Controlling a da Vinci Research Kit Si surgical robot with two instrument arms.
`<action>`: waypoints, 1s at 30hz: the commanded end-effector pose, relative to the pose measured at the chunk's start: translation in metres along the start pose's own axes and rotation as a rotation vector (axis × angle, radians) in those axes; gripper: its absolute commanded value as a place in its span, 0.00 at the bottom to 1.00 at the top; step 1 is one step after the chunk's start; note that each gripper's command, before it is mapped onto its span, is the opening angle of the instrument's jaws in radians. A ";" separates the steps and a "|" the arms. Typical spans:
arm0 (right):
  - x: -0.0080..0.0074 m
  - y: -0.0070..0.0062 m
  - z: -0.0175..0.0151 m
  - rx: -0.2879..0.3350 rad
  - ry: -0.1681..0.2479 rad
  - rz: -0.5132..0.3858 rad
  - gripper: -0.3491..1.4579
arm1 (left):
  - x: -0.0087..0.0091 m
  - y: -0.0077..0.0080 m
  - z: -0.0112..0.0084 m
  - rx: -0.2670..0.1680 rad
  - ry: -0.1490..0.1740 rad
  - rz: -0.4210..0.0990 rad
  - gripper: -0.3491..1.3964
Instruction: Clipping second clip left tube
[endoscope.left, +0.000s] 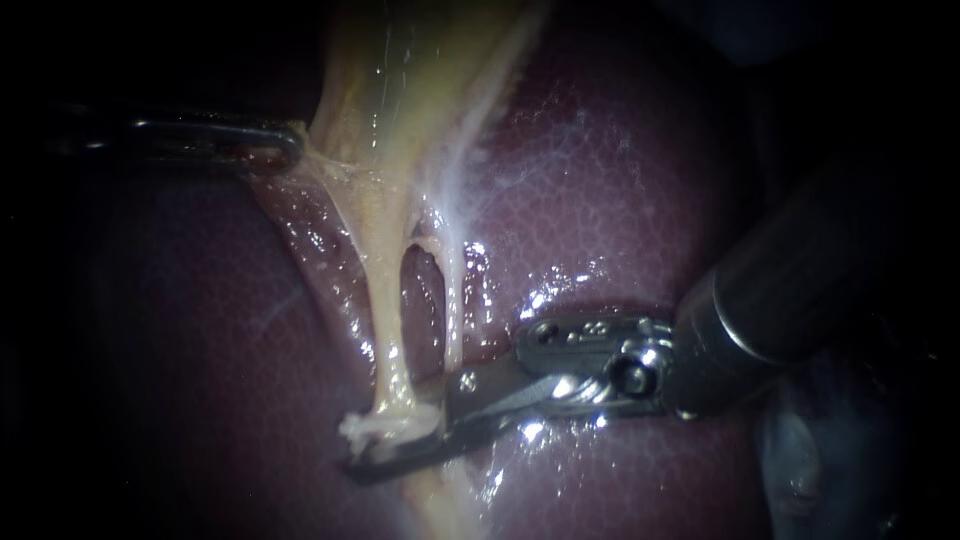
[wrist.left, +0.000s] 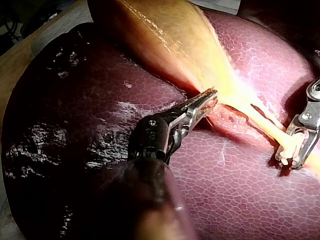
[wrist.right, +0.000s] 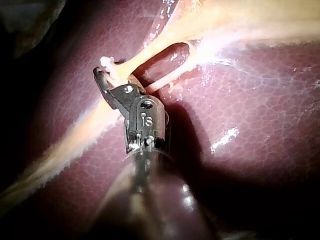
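Nearest, the dark-shafted right instrument holds its slim metal jaws open around the pale yellow left tube low down, just above the dark red liver. Only the left wrist view shows the left instrument clearly — jaws pinched onto the yellowish gallbladder.

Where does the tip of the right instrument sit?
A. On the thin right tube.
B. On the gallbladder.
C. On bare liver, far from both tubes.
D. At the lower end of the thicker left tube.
D: the endoscope view shows the right instrument across the left tube at its lower end.
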 end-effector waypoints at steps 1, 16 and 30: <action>0.0000 0.0000 0.0000 -0.002 0.004 0.000 0.32 | 0.0000 0.0000 0.0000 0.000 0.000 0.000 0.00; 0.0000 0.0028 -0.0017 0.002 0.168 0.013 0.47 | 0.0000 0.0000 -0.0001 0.000 0.000 0.000 0.00; 0.0000 0.0036 -0.0028 0.236 0.346 0.192 0.47 | 0.0001 0.0001 -0.0001 0.000 0.000 0.000 0.00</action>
